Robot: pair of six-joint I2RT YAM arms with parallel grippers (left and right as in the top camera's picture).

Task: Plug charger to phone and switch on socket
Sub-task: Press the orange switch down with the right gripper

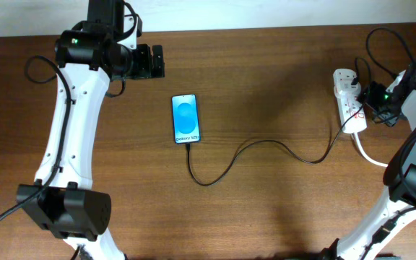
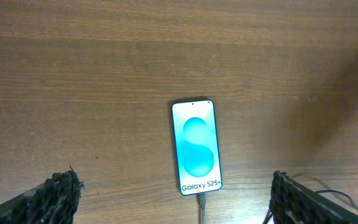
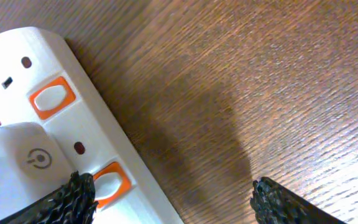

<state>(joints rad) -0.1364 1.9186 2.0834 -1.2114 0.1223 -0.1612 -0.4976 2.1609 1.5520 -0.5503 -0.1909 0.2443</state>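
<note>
The phone (image 1: 185, 118) lies flat mid-table with its blue "Galaxy S25" screen up; it also shows in the left wrist view (image 2: 196, 147). The thin black charger cable (image 1: 266, 144) has its plug tip in the phone's bottom edge (image 2: 201, 200) and runs right to the white socket strip (image 1: 350, 101). My left gripper (image 1: 156, 61) is open, up and left of the phone. My right gripper (image 1: 376, 101) is open at the strip's right side; in the right wrist view its left fingertip (image 3: 76, 196) is over the strip (image 3: 79, 118), beside an orange-framed switch (image 3: 112, 182).
A white adapter (image 3: 17, 168) sits plugged into the strip. A second orange-framed switch (image 3: 51, 98) is further along. The strip's thick white cord (image 1: 367, 153) curves off toward the right arm. My own black cables (image 1: 385, 43) loop behind the strip.
</note>
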